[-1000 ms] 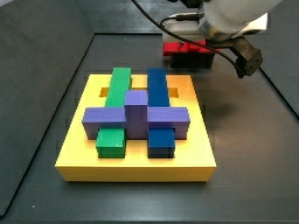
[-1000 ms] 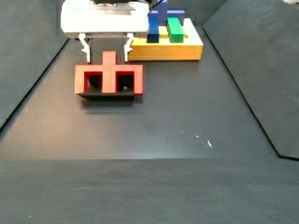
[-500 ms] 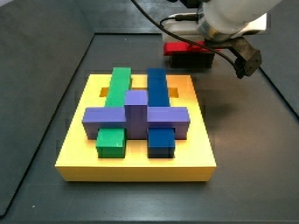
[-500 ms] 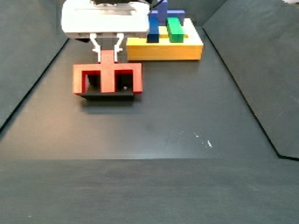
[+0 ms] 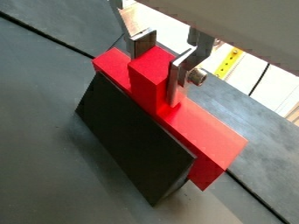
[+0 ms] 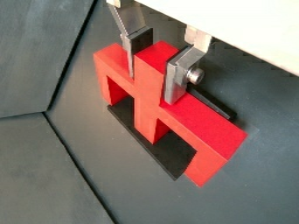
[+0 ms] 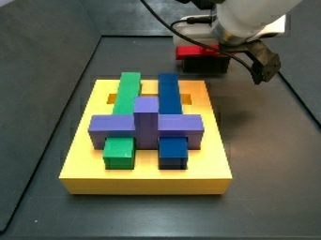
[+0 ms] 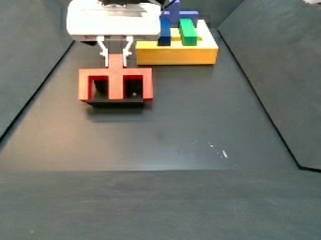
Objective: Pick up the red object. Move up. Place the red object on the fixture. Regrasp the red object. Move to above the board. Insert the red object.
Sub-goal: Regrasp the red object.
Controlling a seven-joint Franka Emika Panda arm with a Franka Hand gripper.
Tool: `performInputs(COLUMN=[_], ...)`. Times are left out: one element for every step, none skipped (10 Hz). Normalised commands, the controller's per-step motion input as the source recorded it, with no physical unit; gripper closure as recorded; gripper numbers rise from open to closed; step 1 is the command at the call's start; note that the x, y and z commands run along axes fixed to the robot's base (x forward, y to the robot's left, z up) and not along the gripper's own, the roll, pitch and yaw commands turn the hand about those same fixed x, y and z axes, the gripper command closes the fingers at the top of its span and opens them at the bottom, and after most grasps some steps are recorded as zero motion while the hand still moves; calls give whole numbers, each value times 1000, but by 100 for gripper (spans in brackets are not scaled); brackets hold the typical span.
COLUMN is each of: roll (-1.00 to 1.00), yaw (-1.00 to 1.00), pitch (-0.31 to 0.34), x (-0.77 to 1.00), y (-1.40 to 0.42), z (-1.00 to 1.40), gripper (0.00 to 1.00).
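The red object (image 5: 201, 133) lies on the dark fixture (image 5: 126, 131), its wide bar across the top and its stem pointing up. My gripper (image 5: 162, 66) is shut on that stem, one silver finger on each side, pads touching it in both wrist views. In a wrist view the red object (image 6: 208, 131) covers most of the fixture (image 6: 173, 156). From the side, the gripper (image 8: 116, 54) stands straight over the red object (image 8: 116, 84), left of the yellow board (image 8: 175, 56). In a side view the red object (image 7: 187, 52) sits behind the board (image 7: 145, 176).
The board carries a green block (image 7: 123, 94), a blue block (image 7: 168, 94) and a purple cross block (image 7: 145, 120). A dark part of the arm's hand (image 7: 264, 64) hangs right of the fixture (image 7: 206, 66). A black cable (image 7: 160, 19) runs in front.
One second ago the fingers stood wide apart over the red object. They have since shut on its stem. The red object and fixture have not moved.
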Motion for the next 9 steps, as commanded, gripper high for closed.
performInputs(roll=[0,0,0,0,0,0,0,0,0], yaw=[0,0,0,0,0,0,0,0,0], pitch=[0,0,0,0,0,0,0,0,0], x=[0,0,0,0,0,0,0,0,0], y=[0,0,0,0,0,0,0,0,0], z=[0,0,0,0,0,0,0,0,0], gripper=[100,100,100,100,100,100,100,100,100])
